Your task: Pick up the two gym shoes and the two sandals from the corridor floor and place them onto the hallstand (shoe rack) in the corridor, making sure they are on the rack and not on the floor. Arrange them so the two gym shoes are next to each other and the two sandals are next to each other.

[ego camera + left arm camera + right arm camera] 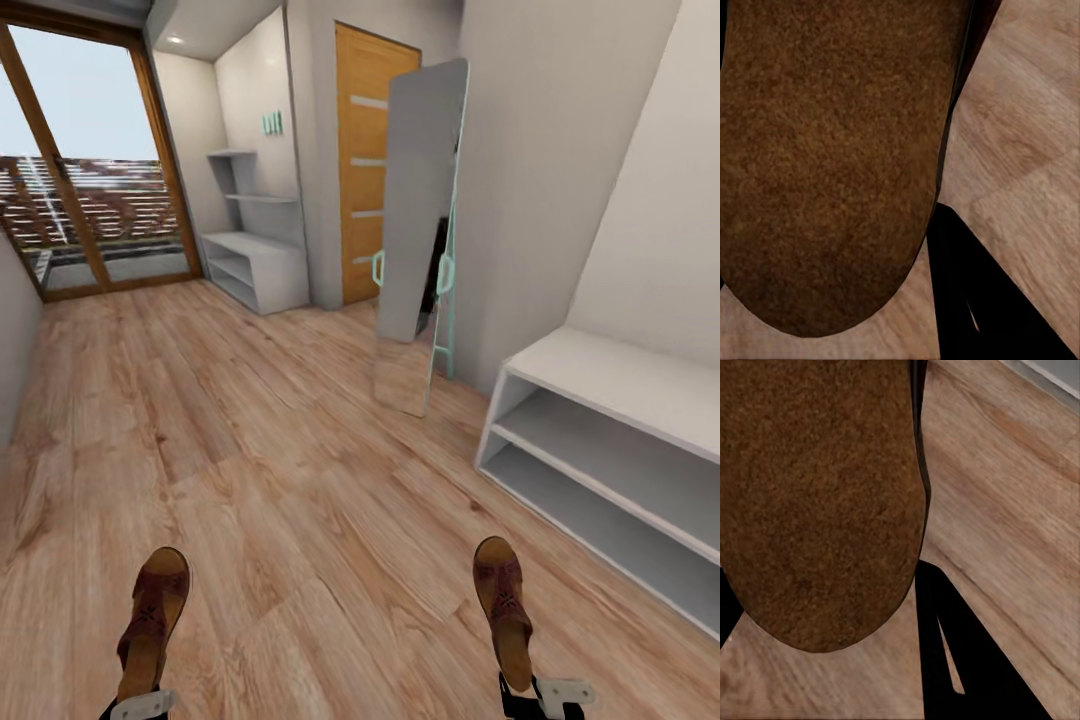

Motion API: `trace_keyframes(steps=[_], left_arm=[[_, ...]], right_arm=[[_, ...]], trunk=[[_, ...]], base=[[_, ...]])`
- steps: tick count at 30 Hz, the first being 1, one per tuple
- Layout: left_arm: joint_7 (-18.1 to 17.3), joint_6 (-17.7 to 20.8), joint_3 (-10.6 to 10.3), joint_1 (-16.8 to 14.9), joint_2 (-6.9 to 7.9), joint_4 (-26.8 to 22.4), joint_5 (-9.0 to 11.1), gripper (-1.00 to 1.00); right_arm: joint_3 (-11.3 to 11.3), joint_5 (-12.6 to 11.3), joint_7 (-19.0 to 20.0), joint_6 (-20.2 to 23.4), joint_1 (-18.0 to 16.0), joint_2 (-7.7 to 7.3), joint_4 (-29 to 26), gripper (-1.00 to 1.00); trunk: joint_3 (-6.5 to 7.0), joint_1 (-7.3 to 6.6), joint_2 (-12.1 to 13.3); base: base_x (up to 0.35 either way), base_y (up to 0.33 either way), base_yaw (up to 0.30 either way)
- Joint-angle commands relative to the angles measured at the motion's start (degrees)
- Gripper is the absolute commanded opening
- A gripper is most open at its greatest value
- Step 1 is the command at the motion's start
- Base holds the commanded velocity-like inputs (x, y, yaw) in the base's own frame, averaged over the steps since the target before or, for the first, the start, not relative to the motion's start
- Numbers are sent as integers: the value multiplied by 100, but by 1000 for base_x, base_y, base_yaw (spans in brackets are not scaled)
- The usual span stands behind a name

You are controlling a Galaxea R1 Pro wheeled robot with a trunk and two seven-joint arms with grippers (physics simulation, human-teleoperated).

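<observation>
Both pincers are pinching a sandal each by the heel, left gripper (pixel 140 706) with the left sandal (pixel 153 621) and right gripper (pixel 548 694) with the right sandal (pixel 503 608), held low over the corridor floor (pixel 300 480), white bench (pixel 610 450) close on the right, leaning mirror (pixel 420 230) ahead, hallstand (pixel 255 262) way down the far end.

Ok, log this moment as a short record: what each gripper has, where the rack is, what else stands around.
left gripper: shut on left sandal, toe pointing ahead
right gripper: shut on right sandal, toe pointing ahead
hallstand: far end, left of the wooden door, tiers bare
white bench: near right, both tiers bare
mirror: leaning on the right wall
floor: wood planks
gym shoes: not seen here
</observation>
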Motion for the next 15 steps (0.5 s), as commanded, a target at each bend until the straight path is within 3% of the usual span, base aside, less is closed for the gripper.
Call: trace_keyframes(steps=[1,15], left_arm=[[-35,-10,0,-5,0,7,36,-100],[-35,-4,0,-5,0,7,36,-100]], right_arm=[[-18,8,-2,-14,-1,1,0,-100],[-18,8,-2,-14,-1,1,0,-100]], trunk=[[-5,2,-2],[-5,2,-2]], base=[[281,206,281],[293,167,281]])
